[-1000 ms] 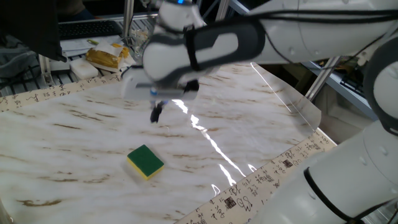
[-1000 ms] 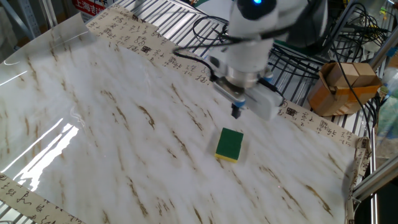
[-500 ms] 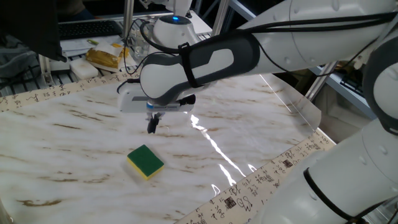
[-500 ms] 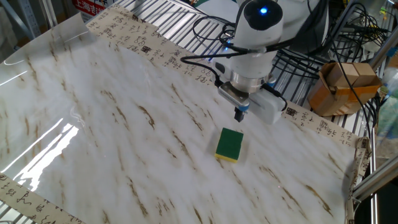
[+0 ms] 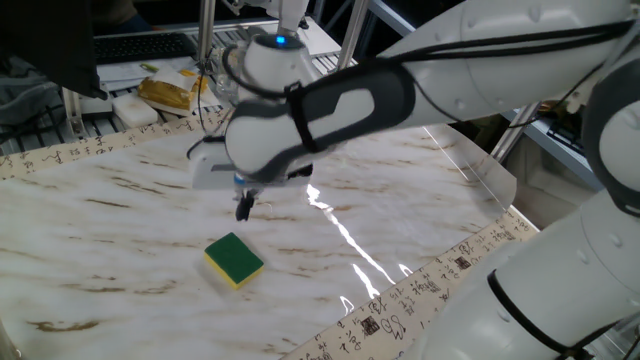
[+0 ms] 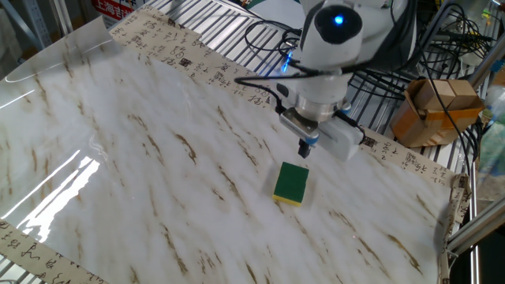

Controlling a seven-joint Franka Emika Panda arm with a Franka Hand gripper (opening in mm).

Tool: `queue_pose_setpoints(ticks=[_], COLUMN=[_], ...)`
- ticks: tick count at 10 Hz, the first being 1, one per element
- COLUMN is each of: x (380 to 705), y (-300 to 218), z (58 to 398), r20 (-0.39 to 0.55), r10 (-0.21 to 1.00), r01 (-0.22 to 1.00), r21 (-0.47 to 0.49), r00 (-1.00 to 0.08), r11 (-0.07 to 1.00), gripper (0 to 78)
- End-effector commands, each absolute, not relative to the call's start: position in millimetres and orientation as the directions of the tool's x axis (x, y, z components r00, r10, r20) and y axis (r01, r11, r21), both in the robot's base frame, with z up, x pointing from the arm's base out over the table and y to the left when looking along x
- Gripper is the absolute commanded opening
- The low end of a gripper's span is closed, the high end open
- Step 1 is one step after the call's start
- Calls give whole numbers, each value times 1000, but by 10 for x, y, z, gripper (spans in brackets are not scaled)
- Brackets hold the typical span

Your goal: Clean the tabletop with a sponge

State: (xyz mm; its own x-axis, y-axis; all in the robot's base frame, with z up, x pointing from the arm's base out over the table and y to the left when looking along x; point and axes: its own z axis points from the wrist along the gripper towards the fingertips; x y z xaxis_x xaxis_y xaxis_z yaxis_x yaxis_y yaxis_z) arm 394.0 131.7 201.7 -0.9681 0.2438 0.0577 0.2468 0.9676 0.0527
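Note:
The sponge, green on top with a yellow foam layer, lies flat on the white marble-look tabletop; it also shows in the other fixed view. My gripper hangs well above the tabletop, a short way beyond the sponge and not touching it. Its dark fingertips look pressed together with nothing between them. In the other fixed view the gripper sits just behind the sponge's far edge.
A yellowish bag and clutter lie past the beige printed border. A cardboard box and cables stand off the table's far side. A clear sheet's raised edge runs along the right.
The gripper has moved down and toward the sponge, ending closer to its far edge. The sponge has not moved.

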Motion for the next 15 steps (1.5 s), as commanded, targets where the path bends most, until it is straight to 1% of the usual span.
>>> queue_pose_setpoints(ticks=[1, 4, 15], x=[3881, 3892, 3897], y=[1384, 1390, 1376], z=[1722, 1579, 1269], r20=[20, -2, -48], r10=[236, 228, 210], r01=[237, 228, 208], r21=[45, 36, 33], r00=[-972, -974, -977], r11=[971, 973, 978], gripper=[0, 0, 0])
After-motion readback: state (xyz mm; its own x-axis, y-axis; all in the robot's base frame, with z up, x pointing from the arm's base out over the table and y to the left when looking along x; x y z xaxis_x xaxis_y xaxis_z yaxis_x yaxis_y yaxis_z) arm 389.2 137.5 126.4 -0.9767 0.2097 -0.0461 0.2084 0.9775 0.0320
